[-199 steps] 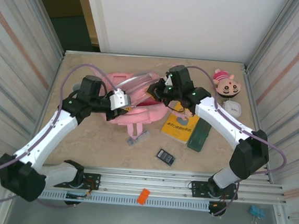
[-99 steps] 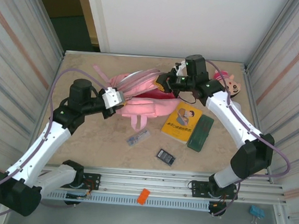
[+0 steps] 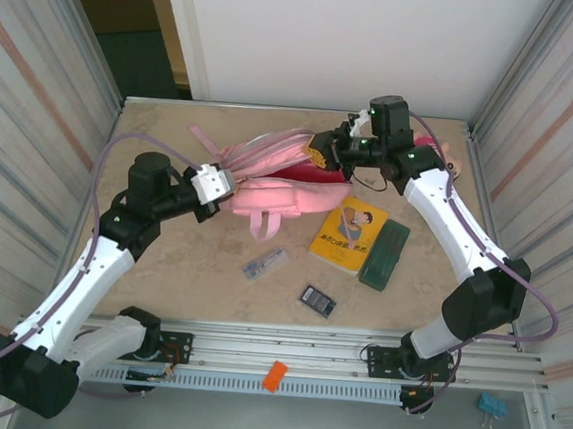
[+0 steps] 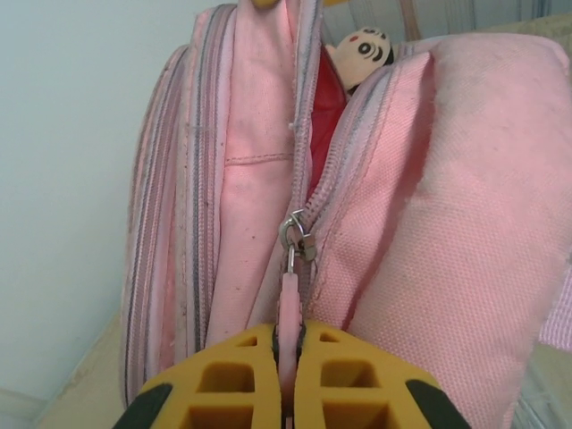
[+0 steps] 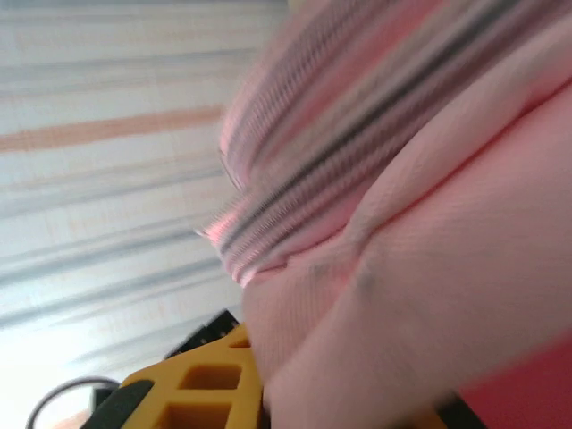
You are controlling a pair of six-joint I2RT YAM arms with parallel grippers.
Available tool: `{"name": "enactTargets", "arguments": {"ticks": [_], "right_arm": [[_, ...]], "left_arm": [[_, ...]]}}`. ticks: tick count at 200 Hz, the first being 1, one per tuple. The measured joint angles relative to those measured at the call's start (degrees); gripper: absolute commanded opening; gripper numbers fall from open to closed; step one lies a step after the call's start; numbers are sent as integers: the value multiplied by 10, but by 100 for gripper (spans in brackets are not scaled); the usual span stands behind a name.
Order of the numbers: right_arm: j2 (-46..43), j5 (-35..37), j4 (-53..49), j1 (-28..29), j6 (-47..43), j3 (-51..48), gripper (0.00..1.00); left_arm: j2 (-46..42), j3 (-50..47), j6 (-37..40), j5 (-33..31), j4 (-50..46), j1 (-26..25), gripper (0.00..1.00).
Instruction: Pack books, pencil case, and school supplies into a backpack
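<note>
- Top external view is showing the pink backpack [image 3: 269, 188] lying stretched across the table [image 3: 191, 276] between the two arms. The left claw [image 3: 216, 184] is gripping its near-left end and the right claw [image 3: 322, 155] its far-right end.
- Left wrist view is showing the left claw [image 4: 288, 353] clamped together on the pink zip pull [image 4: 288, 295]. The slider [image 4: 293, 234] is sitting partway along an opening that is showing red lining [image 4: 323, 107]. The tab is thin and is sitting only between the fingertips, so a hard or off-line tug is risking it sliding out. The slider could also be jamming on bunched fabric.
- Right wrist view is blurring, but the right claw [image 5: 264, 400] is looking closed on a fold of the backpack's fabric. If that fold is slipping free, the whole bag is likely to be trailing after the left arm instead of the zip running.
- The yellow paperback [image 3: 348, 235], dark green pencil case [image 3: 384, 253], calculator [image 3: 317, 300] and silvery-blue item [image 3: 264, 263] are all lying on the table outside the bag, near its front edge. A dragged or swinging bag is risking sweeping the nearest ones aside.
</note>
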Motion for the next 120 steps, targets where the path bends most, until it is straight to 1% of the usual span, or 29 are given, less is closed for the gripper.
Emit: {"name": "enactTargets", "arguments": {"ticks": [4,9,12,17,31,46,67,88,98,105,110,120], "right_arm": [[0,7,7,0,5,0,24],[0,15,18,1,17,-3,30],[-1,19,26,2,20,-6,35],[-2,27,40,5,30,-13,40],[-3,51,68,16,58,-30,45],[-1,75,81,31,77,-40,53],[-1,110,100,55,101,-46,58],[0,136,122,80,121,-63,59],[3,146,127,91,128,-66,55],[9,150,132,98,133,-66,50],[14,152,136,103,134,-66,41],[24,160,141,109,139,-63,28]], "left_arm": [[0,0,-3,-1,-2,3,0],[0,0,-6,-5,-5,5,0],[1,1,-7,-7,-7,5,0],[1,1,-9,-10,-9,5,0],[4,3,-12,-15,-14,4,0],[9,6,-20,-15,-21,4,0],[16,12,-30,-16,-21,2,0],[27,25,-35,-20,-20,-12,0],[32,31,-36,-22,-15,-22,0],[36,35,-36,-23,-12,-30,0],[39,37,-35,-24,-10,-36,0],[44,41,-35,-26,-9,-45,0]]}}
